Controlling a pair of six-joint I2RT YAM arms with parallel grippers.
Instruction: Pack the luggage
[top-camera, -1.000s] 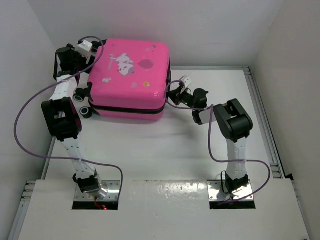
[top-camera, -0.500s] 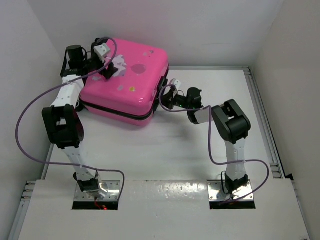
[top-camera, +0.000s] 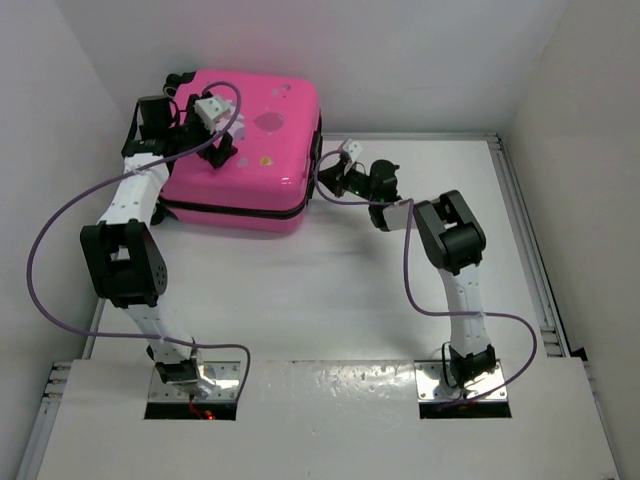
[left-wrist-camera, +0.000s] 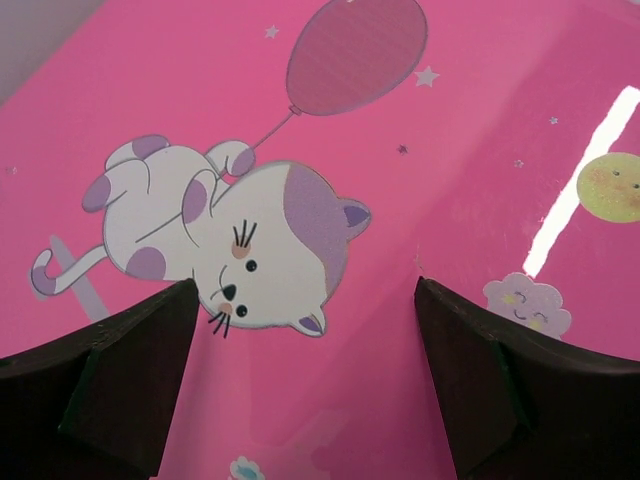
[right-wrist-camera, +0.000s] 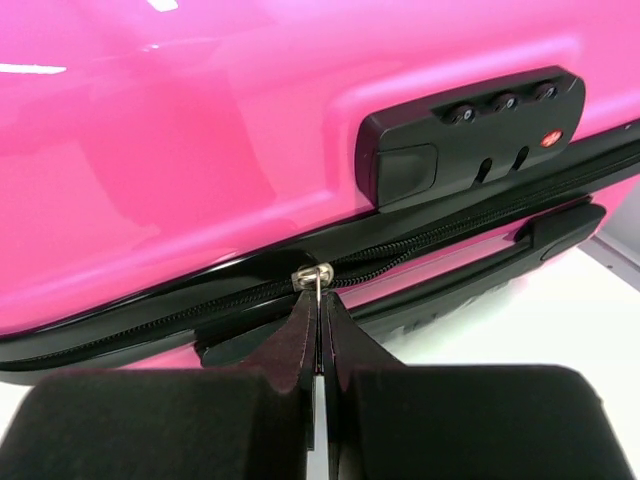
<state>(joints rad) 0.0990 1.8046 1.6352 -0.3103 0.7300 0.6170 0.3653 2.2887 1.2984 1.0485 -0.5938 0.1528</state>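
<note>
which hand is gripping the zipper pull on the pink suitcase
The right hand, shut on the small silver metal zipper pull at the side seam of the bright pink hard-shell suitcase. The left hand hangs open over the lid's cartoon cat print.

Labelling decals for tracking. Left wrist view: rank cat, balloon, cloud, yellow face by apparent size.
1. cat
2. balloon
3. cloud and yellow face: they look alike; the face is clipped by the frame edge, so not ranked apart.

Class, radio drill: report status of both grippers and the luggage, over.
Left gripper open, over luggage lid. Right gripper shut on zipper pull at side seam. No obstruction seen, over.
</note>
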